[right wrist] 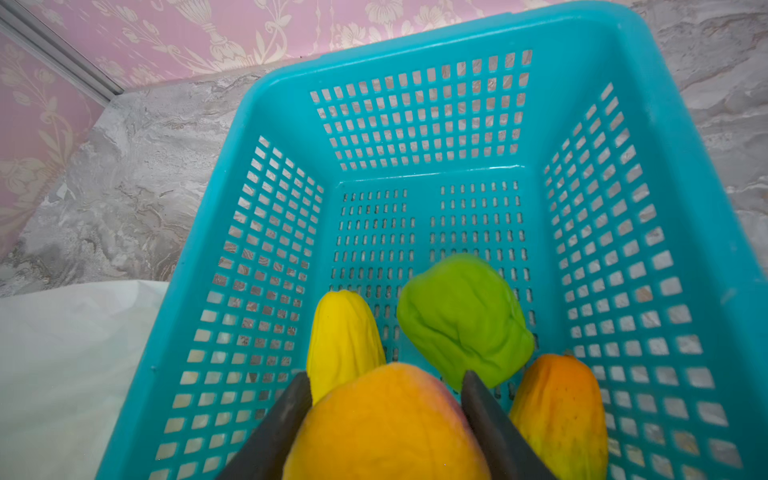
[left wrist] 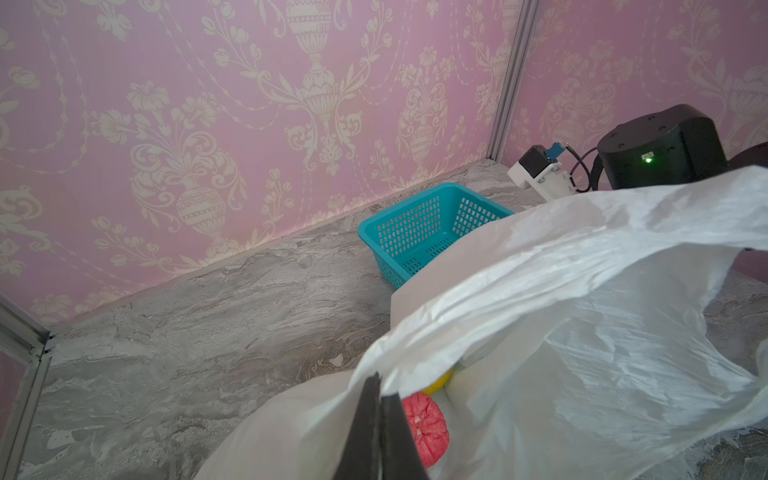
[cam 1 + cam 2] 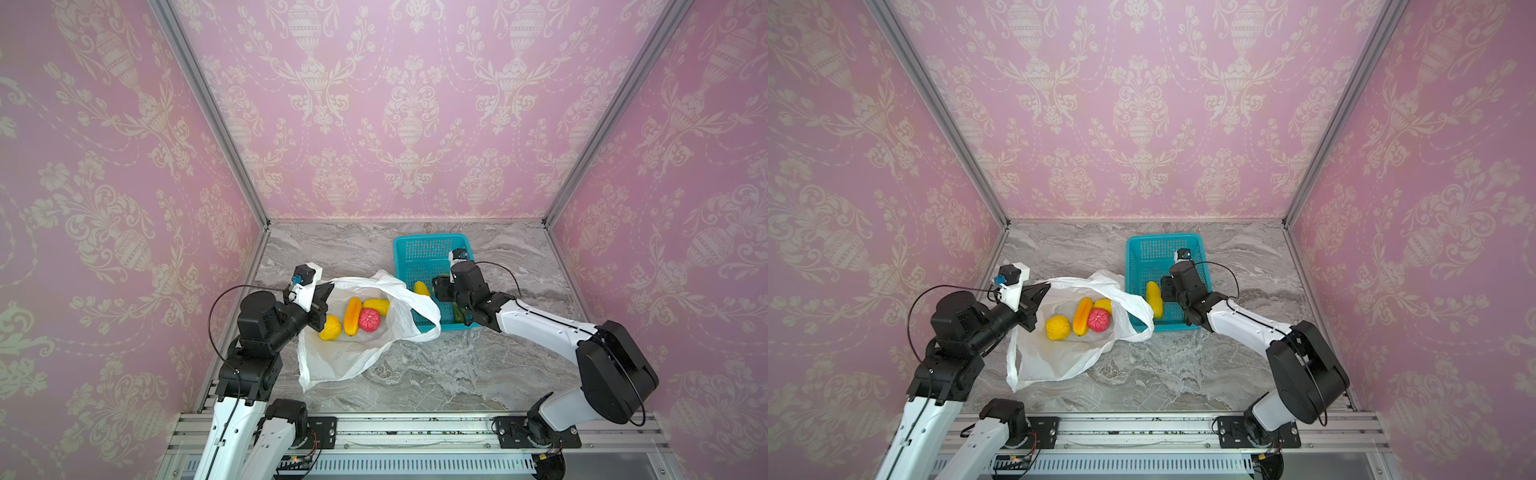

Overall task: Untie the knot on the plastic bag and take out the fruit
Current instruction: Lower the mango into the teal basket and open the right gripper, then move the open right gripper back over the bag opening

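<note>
The right hand [image 1: 385, 376], gripping an orange fruit [image 1: 386, 428] low in the basket [image 1: 685, 199], should open gently beside the three fruits [image 1: 463, 316] there, while the left hand [image 2: 380, 392], closed on the rim of the bag [image 3: 349, 357], holds it open on the surface [image 3: 457, 374].

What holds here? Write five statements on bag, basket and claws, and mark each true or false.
The bag is open. True.
The left claw is open. False: it is shut on the bag's rim.
The right claw holds an orange fruit over the basket. True.
The basket is empty. False: a yellow, a green and an orange-green fruit lie in it.
The pink fruit lies on the table. False: it is in the bag.
</note>
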Controlling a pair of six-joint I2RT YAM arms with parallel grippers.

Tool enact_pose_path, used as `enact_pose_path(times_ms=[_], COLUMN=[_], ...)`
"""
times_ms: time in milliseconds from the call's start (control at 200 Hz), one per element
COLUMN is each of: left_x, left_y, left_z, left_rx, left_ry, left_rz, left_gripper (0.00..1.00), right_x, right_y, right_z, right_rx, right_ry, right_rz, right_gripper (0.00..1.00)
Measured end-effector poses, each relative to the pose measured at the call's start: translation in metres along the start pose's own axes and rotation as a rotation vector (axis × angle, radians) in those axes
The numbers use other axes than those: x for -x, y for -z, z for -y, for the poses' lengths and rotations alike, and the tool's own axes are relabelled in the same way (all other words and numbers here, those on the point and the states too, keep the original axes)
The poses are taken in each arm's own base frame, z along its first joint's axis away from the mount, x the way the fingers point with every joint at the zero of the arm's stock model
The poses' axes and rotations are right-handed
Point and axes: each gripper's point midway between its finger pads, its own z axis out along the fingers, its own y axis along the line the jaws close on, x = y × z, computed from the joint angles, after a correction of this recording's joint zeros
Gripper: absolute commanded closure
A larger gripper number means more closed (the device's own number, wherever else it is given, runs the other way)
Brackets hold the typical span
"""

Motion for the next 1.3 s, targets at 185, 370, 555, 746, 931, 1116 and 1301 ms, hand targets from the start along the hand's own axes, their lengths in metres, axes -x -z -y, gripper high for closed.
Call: enact_pose_path(times_ms=[185, 370, 555, 746, 931, 1116, 1301], left_x=[0.000, 0.001, 0.001, 0.000, 0.000, 0.000, 0.000], left_y=[0.000, 0.001, 0.001, 0.001, 0.001, 0.001, 0.001], left_z=[0.000, -0.001, -0.002, -0.002, -0.002, -0.002, -0.002], left_rx=[0.000, 0.006, 0.013, 0.015, 0.015, 0.015, 0.015], left_ry=[0.000, -0.002, -0.002, -0.001, 0.000, 0.000, 0.000], left_rz=[0.000, 0.003, 0.003, 0.000, -0.001, -0.001, -0.001], left_gripper=[1.00, 1.00, 1.00, 1.00, 1.00, 1.00, 1.00], right_x=[-0.018, -0.021, -0.020, -0.009, 0.016, 0.043, 0.055], right_y=[0.001, -0.009, -0.008, 0.013, 0.055, 0.124, 0.194], right_z=[-0.003, 0.000, 0.001, 0.002, 0.001, -0.012, -0.029], right_rx=[0.016, 0.011, 0.013, 0.035, 0.077, 0.166, 0.310], right_ry=[-0.021, -0.048, -0.062, -0.068, -0.076, -0.057, -0.028], right_rz=[-0.009, 0.019, 0.037, 0.091, 0.203, 0.367, 0.521], right_gripper=[0.68, 0.39, 0.15, 0.09, 0.17, 0.23, 0.30])
